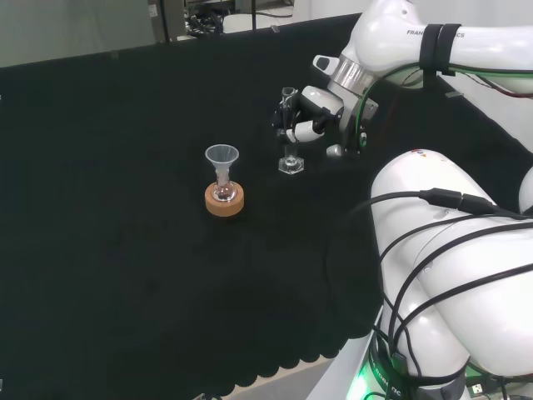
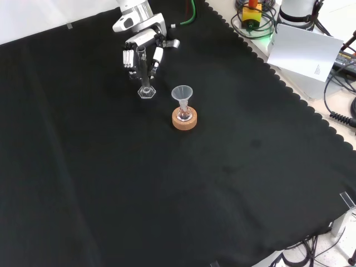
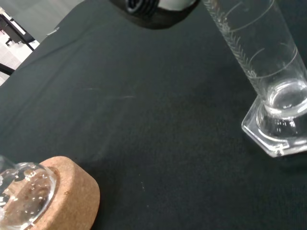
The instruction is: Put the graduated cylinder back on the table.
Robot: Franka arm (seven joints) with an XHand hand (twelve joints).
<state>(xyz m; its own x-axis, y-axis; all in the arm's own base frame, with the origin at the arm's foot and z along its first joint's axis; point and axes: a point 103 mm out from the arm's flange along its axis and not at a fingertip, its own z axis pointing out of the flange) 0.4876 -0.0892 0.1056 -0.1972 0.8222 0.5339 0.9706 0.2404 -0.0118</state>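
On the black cloth (image 2: 233, 183), at about eleven o'clock in my front view, I see the graduated cylinder (image 2: 146, 78) standing upright with its clear hexagonal foot apparently down on the fabric; my wrist view also shows that foot (image 3: 277, 134) seemingly flat on the cloth, with the ruled tube rising from it. Around the upper part of the tube I have the hand (image 2: 139, 53), its black and white fingers (image 2: 129, 58) curled about the glass from both sides, so I read it as gripping the cylinder. From my head view the cylinder (image 1: 290, 137) sits at roughly one o'clock of centre, with the hand (image 1: 306, 117) wrapped round its top half, coming in from the arm's white links at three o'clock. Near the cylinder, at about four o'clock from it in the front view, a cork ring (image 2: 184, 120) carries a small round flask (image 2: 184, 114) with a clear funnel (image 2: 182, 93) seated in its neck. I cannot tell what the flask holds. In the head view that stand (image 1: 224, 201) lies at eight o'clock from the cylinder, apart from it.
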